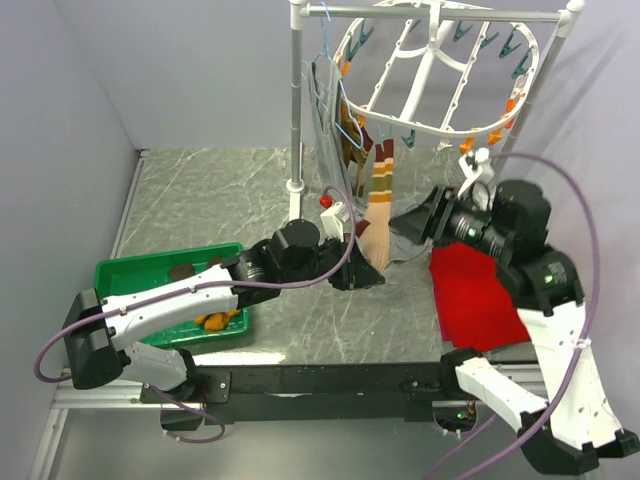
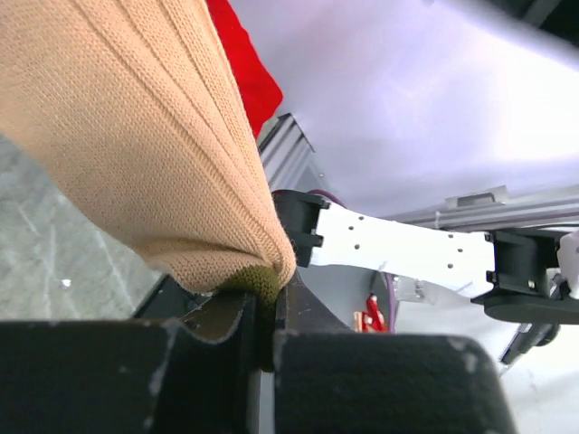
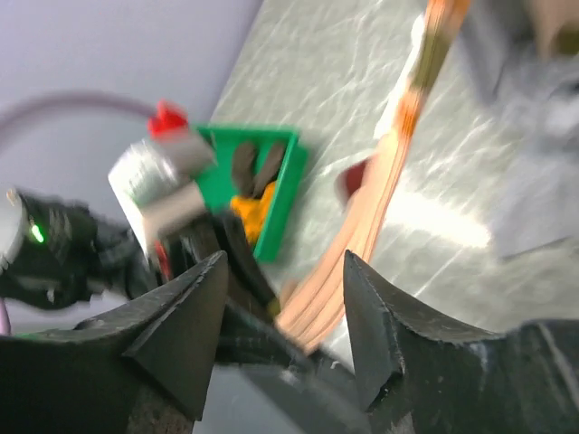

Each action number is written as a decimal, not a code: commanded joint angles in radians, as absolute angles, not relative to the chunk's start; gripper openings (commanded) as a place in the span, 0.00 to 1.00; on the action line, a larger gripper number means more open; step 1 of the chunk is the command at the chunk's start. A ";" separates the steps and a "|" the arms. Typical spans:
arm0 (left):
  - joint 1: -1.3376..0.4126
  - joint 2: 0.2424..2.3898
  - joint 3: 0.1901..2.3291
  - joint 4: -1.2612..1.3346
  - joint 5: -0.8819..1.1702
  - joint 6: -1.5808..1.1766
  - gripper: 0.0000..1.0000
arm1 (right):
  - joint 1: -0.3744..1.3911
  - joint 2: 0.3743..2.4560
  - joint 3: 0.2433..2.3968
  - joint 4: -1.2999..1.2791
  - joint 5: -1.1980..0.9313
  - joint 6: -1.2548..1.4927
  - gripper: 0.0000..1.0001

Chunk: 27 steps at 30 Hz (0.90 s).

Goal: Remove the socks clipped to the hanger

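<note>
— What did we have under us?

— A grey marbled tabletop (image 1: 220, 190), closed in by pale lilac walls (image 1: 200, 70). The large round white plastic peg hanger (image 1: 430, 75) hung tilted from a white pipe rack (image 1: 296, 100) at the back.

— And the sock?

— We saw one long knitted sock (image 1: 381, 190), striped brown, cream and orange above and mostly tan below, hanging from the hanger's near rim. Its long axis ran almost straight down, cuff up at the rim and toe toward the tabletop, the lower end leaning a little left.

— What held it?

— The left gripper (image 1: 362, 268), below the hanger, was clamped on the olive-brown toe. Our wrist view showed the knit pinched between its black fingers (image 2: 118, 362). The right gripper (image 1: 432, 222), below the hanger's right half, had its jaws spread wide with nothing gripped, though that wrist view was blurred.

— What stood around it?

— A grey tank top (image 1: 328, 110) on a thin blue wire hanger (image 1: 325, 60) hung just left of the hanger, close beside the sock. A red cloth (image 1: 480, 295) lay below the hanger's right side, and a grey cloth (image 1: 405, 240) lay beside it under the sock. Well down and left of the hanger sat a green plastic tray (image 1: 130, 272) holding an orange sock (image 1: 215, 320) and brown socks (image 1: 180, 270).
</note>
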State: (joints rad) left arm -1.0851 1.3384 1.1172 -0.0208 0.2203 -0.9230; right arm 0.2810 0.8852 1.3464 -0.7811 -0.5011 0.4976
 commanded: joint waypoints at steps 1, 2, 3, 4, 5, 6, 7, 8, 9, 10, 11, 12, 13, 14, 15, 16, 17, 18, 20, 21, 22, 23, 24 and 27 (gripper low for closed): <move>-1.112 1.305 1.134 0.031 0.255 -0.951 0.01 | 0.278 1.024 1.552 -0.896 -0.335 0.339 0.62; -1.115 1.311 1.135 0.031 0.253 -0.951 0.01 | 0.279 1.049 1.616 -0.906 -0.316 0.331 0.63; -1.120 1.315 1.137 0.029 0.250 -0.954 0.01 | 0.279 1.074 1.650 -0.928 -0.298 0.324 0.63; -1.130 1.318 1.140 0.031 0.252 -0.957 0.01 | 0.284 1.121 1.682 -0.937 -0.255 0.312 0.64; -1.135 1.324 1.141 0.031 0.250 -0.957 0.01 | 0.290 1.143 1.739 -0.943 -0.235 0.308 0.65; -1.141 1.328 1.144 0.032 0.249 -0.959 0.01 | 0.298 1.164 1.768 -0.959 -0.206 0.305 0.66; -1.150 1.331 1.146 0.034 0.247 -0.960 0.01 | 0.319 1.210 1.798 -0.968 -0.146 0.299 0.66; -1.155 1.341 1.147 0.035 0.247 -0.962 0.01 | 0.333 1.238 1.859 -0.980 -0.112 0.295 0.67; -1.160 1.344 1.150 0.035 0.247 -0.962 0.01 | 0.348 1.264 1.894 -1.012 -0.082 0.290 0.67; -1.167 1.347 1.155 0.035 0.248 -0.962 0.01 | 0.360 1.319 1.928 -1.029 -0.010 0.285 0.67; -1.170 1.356 1.158 0.034 0.247 -0.963 0.01 | 0.386 1.344 1.987 -1.043 0.024 0.284 0.68; -1.175 1.359 1.163 0.034 0.248 -0.963 0.01 | 0.396 1.367 2.017 -1.066 0.056 0.284 0.68; -1.181 1.361 1.166 0.032 0.247 -0.962 0.01 | 0.400 1.403 2.061 -1.072 0.089 0.287 0.68; -1.184 1.364 1.170 0.031 0.244 -0.960 0.01 | 0.409 1.420 2.078 -1.077 0.121 0.287 0.68; -1.187 1.365 1.173 0.031 0.242 -0.960 0.01 | 0.411 1.434 2.094 -1.083 0.132 0.287 0.68; -1.192 1.365 1.173 0.029 0.241 -0.959 0.01 | 0.411 1.460 2.120 -1.085 0.141 0.288 0.68; -1.193 1.365 1.175 0.026 0.239 -0.959 0.01 | 0.416 1.471 2.129 -1.085 0.162 0.288 0.68; -1.195 1.365 1.175 0.028 0.238 -0.959 0.01 | 0.417 1.480 2.137 -1.086 0.172 0.287 0.68; -1.200 1.359 1.173 0.029 0.238 -0.962 0.01 | 0.420 1.511 2.154 -1.088 0.192 0.285 0.66; -1.204 1.358 1.175 0.029 0.235 -0.960 0.01 | 0.420 1.519 2.158 -1.088 0.207 0.285 0.65; -1.206 1.355 1.175 0.031 0.233 -0.962 0.01 | 0.423 1.534 2.166 -1.085 0.210 0.284 0.64; -1.207 1.355 1.180 0.029 0.232 -0.960 0.01 | 0.423 1.542 2.169 -1.074 0.209 0.281 0.63; -1.210 1.356 1.180 0.026 0.229 -0.960 0.01 | 0.428 1.549 2.172 -1.066 0.206 0.279 0.63; -1.215 1.362 1.186 0.020 0.229 -0.957 0.01 | 0.437 1.569 2.181 -1.048 0.209 0.279 0.61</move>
